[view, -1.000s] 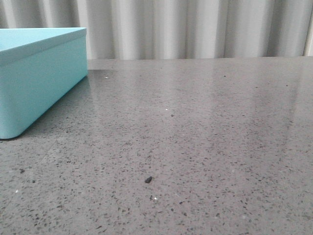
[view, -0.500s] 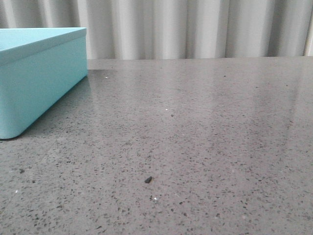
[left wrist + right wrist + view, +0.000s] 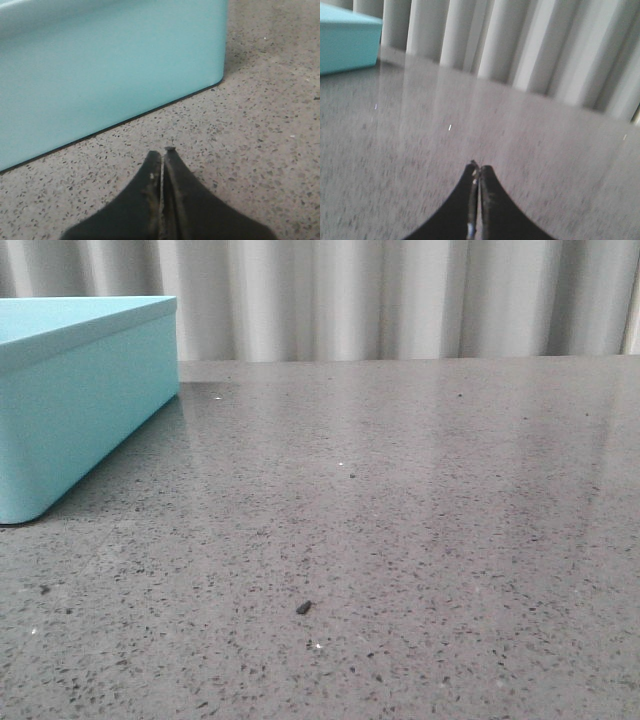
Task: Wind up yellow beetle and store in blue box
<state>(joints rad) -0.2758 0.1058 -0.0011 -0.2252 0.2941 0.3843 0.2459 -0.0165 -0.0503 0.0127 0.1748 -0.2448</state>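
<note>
The blue box (image 3: 75,400) stands at the far left of the grey speckled table, its top shut from this angle. The yellow beetle is out of view in every frame. In the left wrist view my left gripper (image 3: 163,152) is shut with nothing between its black fingers, hovering over bare table just short of the blue box's (image 3: 105,70) side wall. In the right wrist view my right gripper (image 3: 478,167) is shut and empty, low over the table, with the blue box (image 3: 347,42) far off at one corner. Neither gripper shows in the front view.
A pleated grey-white curtain (image 3: 400,300) runs behind the table's far edge. A small dark speck (image 3: 303,608) lies on the tabletop (image 3: 420,540) near the front. The right wrist view is blurred.
</note>
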